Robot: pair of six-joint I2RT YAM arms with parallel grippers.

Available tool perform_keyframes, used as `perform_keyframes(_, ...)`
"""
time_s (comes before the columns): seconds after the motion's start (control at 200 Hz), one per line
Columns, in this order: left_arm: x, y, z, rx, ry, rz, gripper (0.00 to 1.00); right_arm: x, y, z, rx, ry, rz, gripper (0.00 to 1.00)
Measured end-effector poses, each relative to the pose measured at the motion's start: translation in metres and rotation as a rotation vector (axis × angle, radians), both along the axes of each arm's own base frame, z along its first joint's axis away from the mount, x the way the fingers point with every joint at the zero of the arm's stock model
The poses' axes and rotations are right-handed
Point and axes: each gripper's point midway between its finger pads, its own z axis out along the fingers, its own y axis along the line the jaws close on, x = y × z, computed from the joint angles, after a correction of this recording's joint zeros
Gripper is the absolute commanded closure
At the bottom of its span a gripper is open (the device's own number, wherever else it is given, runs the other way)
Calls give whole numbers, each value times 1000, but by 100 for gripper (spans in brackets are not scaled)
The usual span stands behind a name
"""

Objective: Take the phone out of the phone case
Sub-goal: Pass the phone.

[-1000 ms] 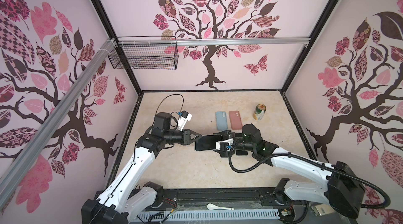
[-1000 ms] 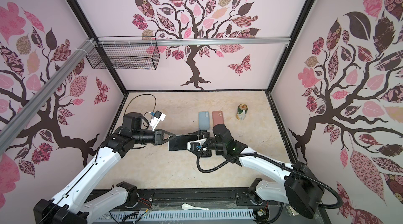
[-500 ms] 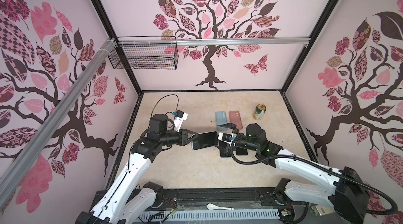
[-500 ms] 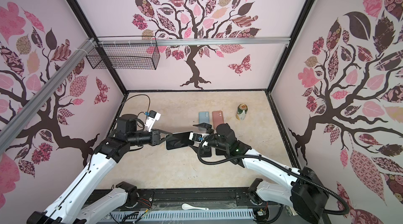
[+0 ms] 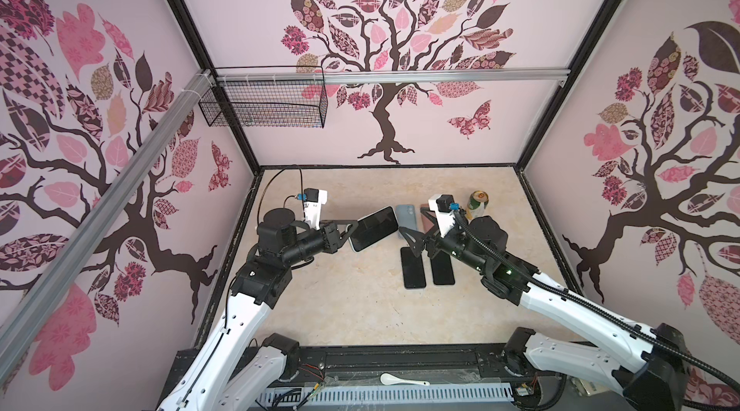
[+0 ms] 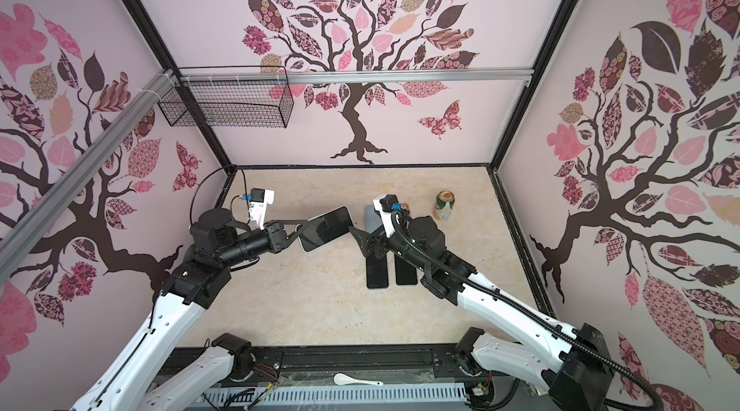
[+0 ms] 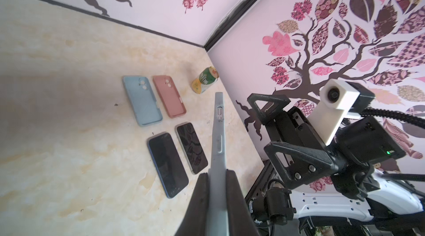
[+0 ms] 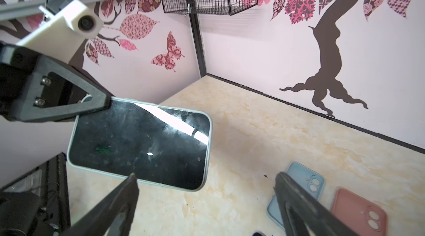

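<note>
- phone sits in a pale phone case, up off the table, screen dark. The case rim shows all round the screen in the right wrist view. Back of the case not seen in any view.
- left gripper is clamped narrow on one short end of the cased phone. The rest of the phone sticks out past the fingertips toward the right gripper.
- left wrist view: only the case's side edge with its buttons shows between the fingers; screen hidden there.
- right gripper jaws are wide with nothing between them. There is a clear gap to the phone's free end, which lies ahead of the jaws, nearer one fingertip.
- on the table by the right jaws: blue case and pink case, side by side, empty. In both top views the pink one is mostly hidden behind the right gripper.
- bare phones, two of them, lie flat side by side next to the cases. Their far ends are covered by the right gripper in the top right view.
- can stands beyond the pink case; label too small to read.
</note>
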Motion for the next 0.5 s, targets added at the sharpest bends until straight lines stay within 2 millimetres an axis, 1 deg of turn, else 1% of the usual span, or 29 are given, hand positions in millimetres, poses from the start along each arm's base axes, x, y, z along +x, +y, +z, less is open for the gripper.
perform_keyframes(0.055,1,0,6,-25,-17,5,100,6,-6,2,65,54,-1,14)
perform_keyframes(0.115,1,0,10,-47,-29,9,100,17,-19,2,160,121,-13,15)
perform_keyframes(0.19,0,0,16,-74,-44,13,100,29,-35,2,285,186,-18,13)
perform_keyframes(0.24,0,0,21,-93,-53,11,100,32,-42,-1,352,228,-7,12)
perform_keyframes(0.28,-1,-1,25,-109,-59,8,100,30,-41,-2,390,256,25,12)
perform_keyframes(0.345,0,-3,33,-135,-73,-4,100,21,-33,2,443,288,100,12)
perform_keyframes(0.5,-1,-8,42,-174,-90,-39,100,3,-21,26,525,289,251,13)
